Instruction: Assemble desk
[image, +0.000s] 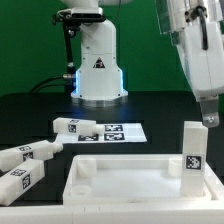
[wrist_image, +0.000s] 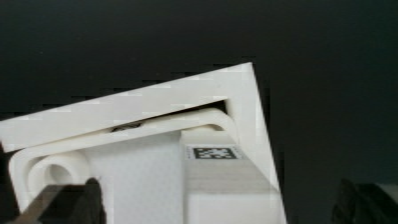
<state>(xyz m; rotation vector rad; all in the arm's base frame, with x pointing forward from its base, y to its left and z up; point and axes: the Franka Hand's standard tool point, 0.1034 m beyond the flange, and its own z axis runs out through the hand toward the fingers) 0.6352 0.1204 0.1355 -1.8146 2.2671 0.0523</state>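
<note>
The desk's white rimmed tabletop panel (image: 120, 178) lies flat at the front of the table. One white leg (image: 191, 150) with a black-and-white tag stands upright in the corner at the exterior view's right. My gripper (image: 207, 117) hangs just above that leg's top, open and holding nothing. In the wrist view the leg (wrist_image: 178, 170) rises from the panel's corner (wrist_image: 160, 105) between my dark fingertips (wrist_image: 61, 205), which stand well apart on either side of it. Three more legs (image: 74, 126) (image: 30, 152) (image: 18, 181) lie loose at the exterior view's left.
The marker board (image: 118, 131) lies flat behind the panel. The white robot base (image: 100, 70) with its triangle logo stands at the back, with a black stand and cables beside it. The table top is black.
</note>
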